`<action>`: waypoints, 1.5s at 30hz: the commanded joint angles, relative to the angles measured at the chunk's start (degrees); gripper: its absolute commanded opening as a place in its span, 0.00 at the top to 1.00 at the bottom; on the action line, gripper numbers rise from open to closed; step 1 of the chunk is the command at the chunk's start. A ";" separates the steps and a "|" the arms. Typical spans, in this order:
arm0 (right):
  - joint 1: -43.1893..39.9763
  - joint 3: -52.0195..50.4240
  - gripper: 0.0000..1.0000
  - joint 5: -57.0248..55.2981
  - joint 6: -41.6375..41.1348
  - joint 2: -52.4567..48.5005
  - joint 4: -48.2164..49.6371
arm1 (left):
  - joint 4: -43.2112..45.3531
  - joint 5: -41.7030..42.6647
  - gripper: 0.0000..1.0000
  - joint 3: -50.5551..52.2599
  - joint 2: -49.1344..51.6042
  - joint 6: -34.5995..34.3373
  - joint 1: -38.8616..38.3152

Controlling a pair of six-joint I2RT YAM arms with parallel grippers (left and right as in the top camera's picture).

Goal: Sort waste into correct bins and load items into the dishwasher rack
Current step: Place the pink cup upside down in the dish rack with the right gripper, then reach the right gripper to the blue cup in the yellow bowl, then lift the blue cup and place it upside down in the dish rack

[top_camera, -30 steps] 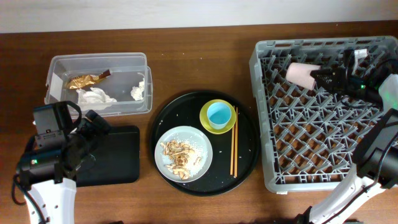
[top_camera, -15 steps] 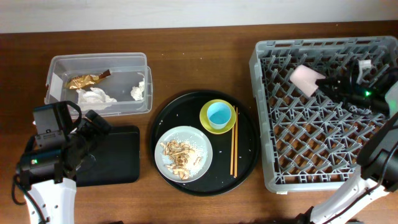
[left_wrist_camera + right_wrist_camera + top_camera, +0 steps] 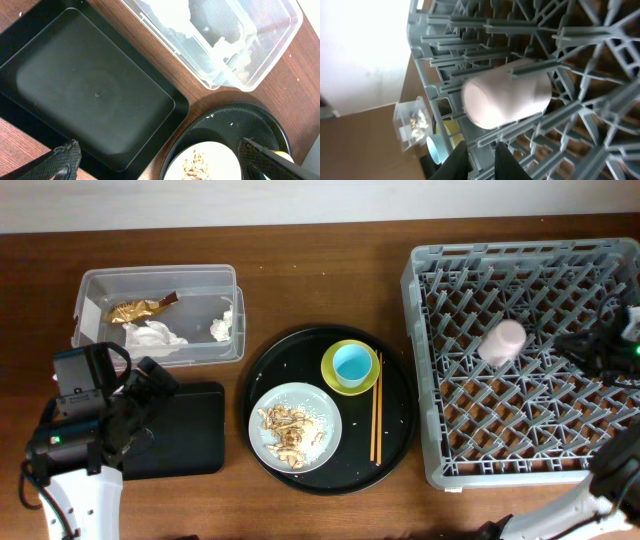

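Note:
The pale pink cup (image 3: pixel 502 342) (image 3: pixel 505 95) lies on its side among the pegs of the grey dishwasher rack (image 3: pixel 412 360) (image 3: pixel 600 60). My right gripper (image 3: pixel 572 346) (image 3: pixel 481 159) sits just right of it, open a little and holding nothing. My left gripper (image 3: pixel 155 385) (image 3: pixel 160 162) hangs wide open over the shallow black tray (image 3: pixel 190 435) (image 3: pixel 95 95). The clear tub (image 3: pixel 160 272) (image 3: pixel 270 30) holds tissues (image 3: pixel 155 335) and the gold wrapper (image 3: pixel 138 309). A light blue cup (image 3: pixel 352 364) stands in the yellow bowl (image 3: pixel 332 376).
A round black tray (image 3: pixel 400 430) (image 3: pixel 240 125) carries the bowl, wooden chopsticks (image 3: pixel 376 420) and a grey plate (image 3: pixel 320 410) (image 3: pixel 210 152) with tan food scraps (image 3: pixel 288 432). The rack fills the table's right side. My left arm stands at the front left.
My right gripper carried the pink cup from the rack's back toward its middle, let go and drew back to the right. The left arm has not moved.

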State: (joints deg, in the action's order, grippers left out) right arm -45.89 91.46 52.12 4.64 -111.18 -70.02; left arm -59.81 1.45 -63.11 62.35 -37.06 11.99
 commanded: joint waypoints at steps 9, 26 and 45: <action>24.83 -0.17 0.65 -20.15 -6.29 25.62 2.89 | 0.04 -0.39 0.01 -0.02 -0.55 0.70 0.07; 82.64 -0.17 0.55 -54.66 -22.16 1.05 17.14 | 0.04 -0.39 0.01 -0.02 -0.55 0.70 0.07; 82.58 3.26 0.93 -59.91 -23.82 -4.63 16.59 | 0.04 -0.39 0.01 -0.02 -0.55 0.70 0.07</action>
State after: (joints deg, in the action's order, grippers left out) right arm 36.49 91.57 -6.85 -19.09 -116.11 -52.42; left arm -59.81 1.45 -63.11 62.35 -37.06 11.99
